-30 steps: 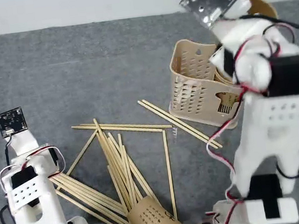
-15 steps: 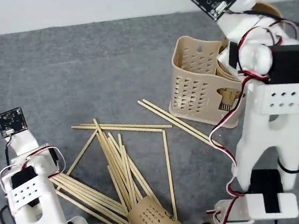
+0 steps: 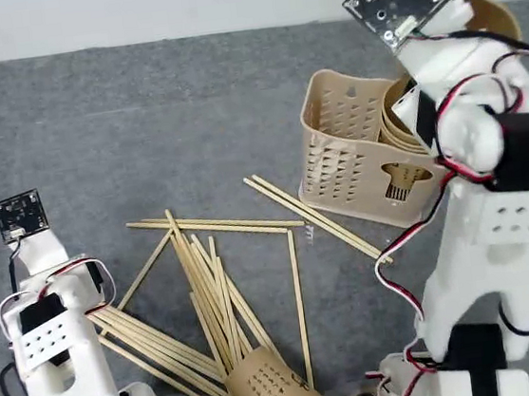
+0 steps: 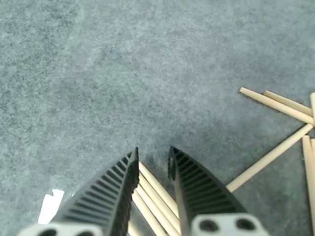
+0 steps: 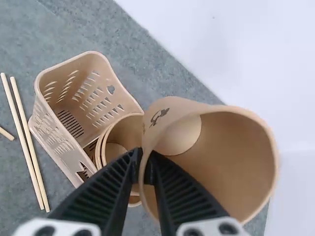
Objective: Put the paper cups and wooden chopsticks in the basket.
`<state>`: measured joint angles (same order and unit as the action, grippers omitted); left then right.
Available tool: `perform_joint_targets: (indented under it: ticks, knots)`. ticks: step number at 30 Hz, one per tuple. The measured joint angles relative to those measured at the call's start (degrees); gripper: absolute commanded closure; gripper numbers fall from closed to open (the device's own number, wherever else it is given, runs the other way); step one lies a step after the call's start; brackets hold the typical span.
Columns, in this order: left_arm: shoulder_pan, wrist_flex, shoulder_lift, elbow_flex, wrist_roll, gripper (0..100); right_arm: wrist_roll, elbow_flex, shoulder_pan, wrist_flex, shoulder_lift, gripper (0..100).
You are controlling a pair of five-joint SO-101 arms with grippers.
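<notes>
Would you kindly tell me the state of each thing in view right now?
Right tool, shut on a cup's rim.
Held cup, off the mat, clamped by its rim.
Basket, mouth up, holding nested cups.
Inner cups, inside the basket.
Fallen cup, on its side atop chopsticks.
Chopsticks, scattered on the mat.
Left tool, open, over chopsticks.

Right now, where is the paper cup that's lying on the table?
In the high view the paper cup lies on its side at the near edge, about centred left to right, over the ends of the scattered chopsticks.
</notes>
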<state>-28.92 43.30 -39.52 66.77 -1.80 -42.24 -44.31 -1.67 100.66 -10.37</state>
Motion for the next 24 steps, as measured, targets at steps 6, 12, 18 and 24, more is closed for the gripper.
perform_joint_targets:
  ticks: [6, 12, 18, 24]
  knots:
    - [0.00, 0.00, 0.00, 0.00, 0.00, 91, 0.00, 3.96, 0.00, 0.00, -3.43, 99.1]
    - [0.00, 0.00, 0.00, 0.00, 0.00, 91, 0.00, 16.79, 0.00, 0.00, -8.88, 98.8]
    - [0.00, 0.00, 0.00, 0.00, 0.00, 91, 0.00, 23.12, 0.00, 0.00, -10.29, 84.4]
    - [0.00, 0.00, 0.00, 0.00, 0.00, 91, 0.00, 23.74, 0.09, -0.53, -10.29, 62.9]
